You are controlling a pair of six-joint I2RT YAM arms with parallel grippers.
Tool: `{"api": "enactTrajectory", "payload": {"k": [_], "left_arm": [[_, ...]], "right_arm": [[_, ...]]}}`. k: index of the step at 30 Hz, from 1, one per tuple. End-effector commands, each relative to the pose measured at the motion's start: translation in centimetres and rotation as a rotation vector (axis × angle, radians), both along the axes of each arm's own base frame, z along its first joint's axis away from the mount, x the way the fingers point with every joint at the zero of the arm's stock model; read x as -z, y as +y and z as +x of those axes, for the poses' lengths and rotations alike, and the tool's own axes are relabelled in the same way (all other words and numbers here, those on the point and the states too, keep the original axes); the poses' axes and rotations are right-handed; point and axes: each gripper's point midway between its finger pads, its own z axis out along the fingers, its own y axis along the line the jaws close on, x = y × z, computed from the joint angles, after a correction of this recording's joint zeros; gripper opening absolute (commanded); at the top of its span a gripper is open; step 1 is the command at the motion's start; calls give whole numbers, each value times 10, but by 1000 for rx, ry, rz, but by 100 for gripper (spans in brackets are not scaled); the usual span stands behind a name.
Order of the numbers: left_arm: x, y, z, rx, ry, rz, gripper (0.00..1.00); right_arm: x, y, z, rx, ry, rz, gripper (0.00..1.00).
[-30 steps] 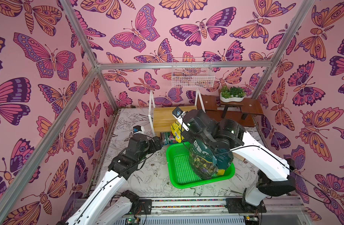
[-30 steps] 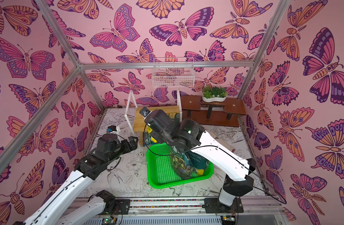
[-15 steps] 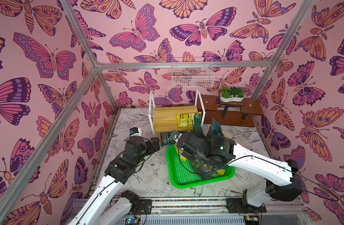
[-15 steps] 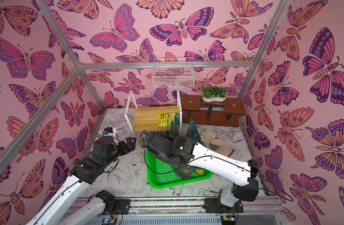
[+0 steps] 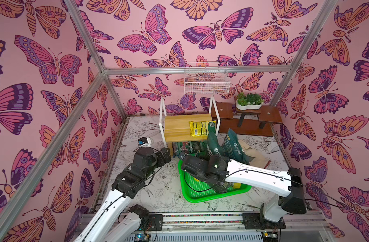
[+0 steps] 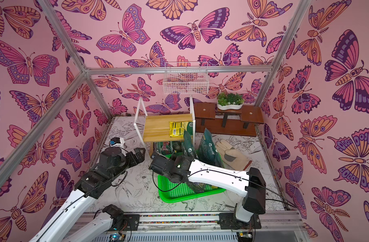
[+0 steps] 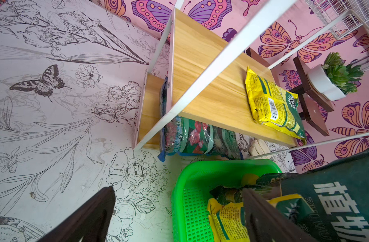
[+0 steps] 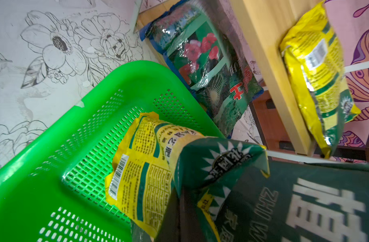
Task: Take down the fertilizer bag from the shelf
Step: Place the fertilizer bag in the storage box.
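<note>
Top views: shelf (image 5: pixel 177 127), a thin white metal frame with two pale wood-grain boards, stands at the back wall. A second yellow bag (image 5: pixel 199 128), flat crinkled foil, lies on the right end of the top board. A perforated green plastic tray (image 5: pixel 200 198) sits on the floral-print floor just in front of the shelf. The right arm reaches low over the tray, its tip hidden under the wrist. Left gripper (image 6: pixel 140 156) hovers near the shelf's front left leg, jaws spread, nothing between them. Two dark green sacks (image 6: pixel 207 148) stand on end beside a beige leather glove (image 6: pixel 231 156). Left wrist view: black fingers (image 7: pixel 91 213) set wide apart over the floor and tray rim; a glossy flower-printed bag (image 7: pixel 196 138) lies on the lower board. Right wrist view: fertilizer bag (image 8: pixel 141 178), yellow with a green end and a barcode, is in the tray, off the shelf. Right gripper (image 8: pixel 185 209) is pressed together on the bag's crumpled green end, which is raised; the yellow end rests on the mesh.
</note>
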Motion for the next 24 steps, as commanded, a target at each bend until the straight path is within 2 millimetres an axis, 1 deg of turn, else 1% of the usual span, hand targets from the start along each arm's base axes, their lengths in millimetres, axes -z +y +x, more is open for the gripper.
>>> {"api": "enactTrajectory", "payload": {"k": [1, 4, 12, 14, 17, 20, 22, 24], "left_arm": [[9, 9, -4, -32, 20, 17, 100], [7, 11, -5, -37, 14, 18, 100], [3, 11, -5, -39, 4, 11, 100], [2, 11, -6, -38, -1, 9, 100], [0, 11, -7, -39, -4, 6, 100], [0, 11, -7, -37, -4, 7, 100], [0, 11, -6, -35, -3, 7, 100], [1, 10, -6, -33, 1, 8, 100]], "right_arm": [[2, 7, 8, 35, -49, 39, 0], [15, 6, 9, 36, -48, 5, 0], [63, 7, 11, 35, -11, -120, 0], [72, 5, 11, 41, 1, -141, 0], [80, 4, 12, 55, 29, -140, 0], [78, 5, 12, 67, 56, -104, 1], [73, 8, 10, 68, 76, -62, 14], [65, 10, 10, 70, 92, -10, 33]]}}
